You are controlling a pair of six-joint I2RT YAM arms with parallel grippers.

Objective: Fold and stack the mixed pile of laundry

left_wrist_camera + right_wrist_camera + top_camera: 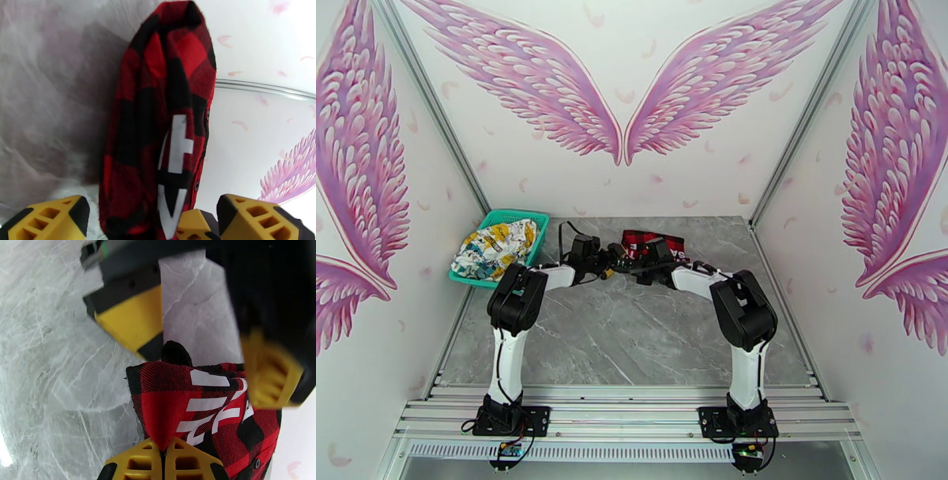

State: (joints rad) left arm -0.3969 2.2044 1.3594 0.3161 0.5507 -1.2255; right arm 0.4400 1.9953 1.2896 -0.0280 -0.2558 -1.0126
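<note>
Printed garment (496, 246) in basket (523, 215), left; plaid garment (671, 239) seemingly on table (632, 339), centre.

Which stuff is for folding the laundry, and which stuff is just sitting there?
For the job:
- red-and-black plaid garment
- white cartoon-print garment, lying in the teal basket

Just sitting there:
- the teal basket itself
- pink wing wall pictures

I read this as a robot lab booth: aluminium extrusion frame (433, 106), printed pink-wing wall panels (553, 87) on three sides, grey marble-look table (632, 339), left arm (517, 296) and right arm (742, 308) bolted to slotted rails (632, 414).
</note>
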